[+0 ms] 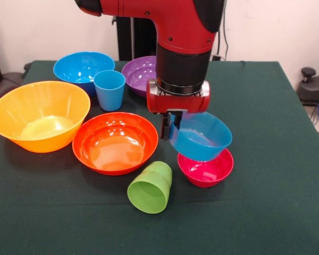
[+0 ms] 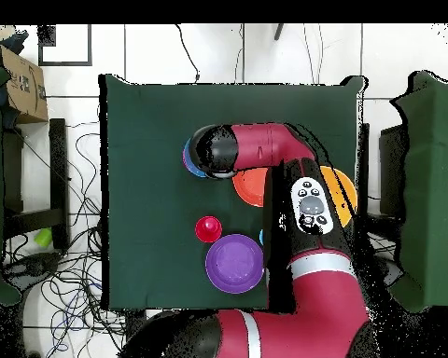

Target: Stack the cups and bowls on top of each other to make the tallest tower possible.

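Note:
My gripper [image 1: 170, 126] is shut on the near-left rim of the small blue bowl [image 1: 202, 137], which hangs tilted just over the small magenta bowl [image 1: 206, 171]; whether they touch I cannot tell. The lime green cup [image 1: 150, 188] lies on its side in front of the red-orange bowl [image 1: 116, 142]. The big yellow-orange bowl [image 1: 40, 114] stands at the left, with the large blue bowl [image 1: 84, 68], light blue cup [image 1: 109, 89] and purple bowl [image 1: 141, 74] behind. From overhead a red cup [image 2: 208, 228] stands by the purple bowl [image 2: 234, 264]; the arm hides the gripper.
The green cloth table [image 1: 266, 212] has bare room at the right and front. Overhead, the arm [image 2: 307, 205] covers much of the red-orange bowl [image 2: 249, 186] and the yellow-orange bowl [image 2: 342, 186]. A cardboard box [image 2: 24, 84] sits off the table.

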`<state>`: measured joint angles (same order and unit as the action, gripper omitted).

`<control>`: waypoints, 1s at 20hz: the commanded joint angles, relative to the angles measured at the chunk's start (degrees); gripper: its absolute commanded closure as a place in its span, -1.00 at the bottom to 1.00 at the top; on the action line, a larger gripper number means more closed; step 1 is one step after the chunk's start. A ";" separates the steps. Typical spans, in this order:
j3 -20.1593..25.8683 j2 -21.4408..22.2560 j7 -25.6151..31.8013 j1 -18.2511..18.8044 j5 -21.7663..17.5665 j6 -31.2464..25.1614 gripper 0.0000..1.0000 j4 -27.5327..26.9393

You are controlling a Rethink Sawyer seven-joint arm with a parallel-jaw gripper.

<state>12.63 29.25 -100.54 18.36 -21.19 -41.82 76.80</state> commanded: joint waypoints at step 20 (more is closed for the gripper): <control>0.16 -3.90 -6.31 -4.76 0.53 3.18 1.00 -4.38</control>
<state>12.35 28.39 -100.54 14.77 -20.67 -41.82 74.18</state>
